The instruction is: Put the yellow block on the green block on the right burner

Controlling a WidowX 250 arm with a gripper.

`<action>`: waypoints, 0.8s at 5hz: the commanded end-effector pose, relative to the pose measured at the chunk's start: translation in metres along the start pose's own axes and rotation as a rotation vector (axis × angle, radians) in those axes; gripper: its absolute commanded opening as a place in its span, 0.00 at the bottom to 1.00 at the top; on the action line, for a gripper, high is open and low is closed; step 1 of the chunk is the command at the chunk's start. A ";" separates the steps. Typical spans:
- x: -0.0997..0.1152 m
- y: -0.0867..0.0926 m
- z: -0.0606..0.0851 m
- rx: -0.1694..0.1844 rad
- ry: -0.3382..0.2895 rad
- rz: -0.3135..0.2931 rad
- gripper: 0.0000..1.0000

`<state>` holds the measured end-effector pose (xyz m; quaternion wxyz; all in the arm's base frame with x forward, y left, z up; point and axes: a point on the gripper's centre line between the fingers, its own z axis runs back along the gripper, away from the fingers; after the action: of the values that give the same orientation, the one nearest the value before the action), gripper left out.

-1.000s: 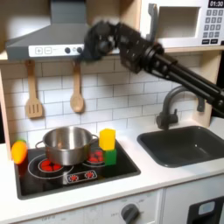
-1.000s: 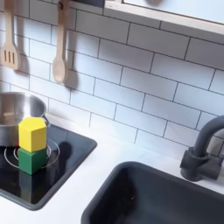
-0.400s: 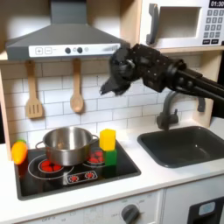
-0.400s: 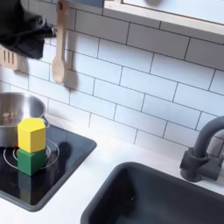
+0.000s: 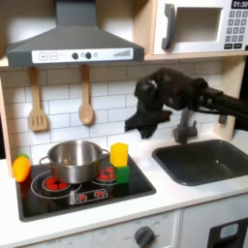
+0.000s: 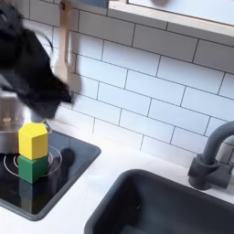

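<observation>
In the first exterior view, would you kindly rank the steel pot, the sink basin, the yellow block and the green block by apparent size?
1. Sink basin, largest.
2. Steel pot.
3. Yellow block and green block: both small and much alike; the yellow shows slightly more, since it sits on the green, so I would not rank them.

Bulky matte-black jointed arm [image 5: 184, 92]

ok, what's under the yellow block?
The green block, stacked directly beneath the yellow block, on the right burner. The burner's red centre shows to the left of the stack.
</observation>
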<state>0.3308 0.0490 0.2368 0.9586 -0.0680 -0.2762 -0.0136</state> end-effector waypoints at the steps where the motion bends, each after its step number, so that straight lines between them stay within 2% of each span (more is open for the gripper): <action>1: -0.036 -0.003 -0.036 0.029 0.203 -0.060 0.00; 2: -0.046 -0.003 -0.040 0.034 0.257 -0.076 0.00; 3: -0.046 0.000 -0.032 0.032 0.247 -0.062 1.00; 4: -0.048 -0.001 -0.031 0.023 0.251 -0.066 1.00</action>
<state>0.3079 0.0414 0.1838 0.9854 -0.0446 -0.1541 -0.0562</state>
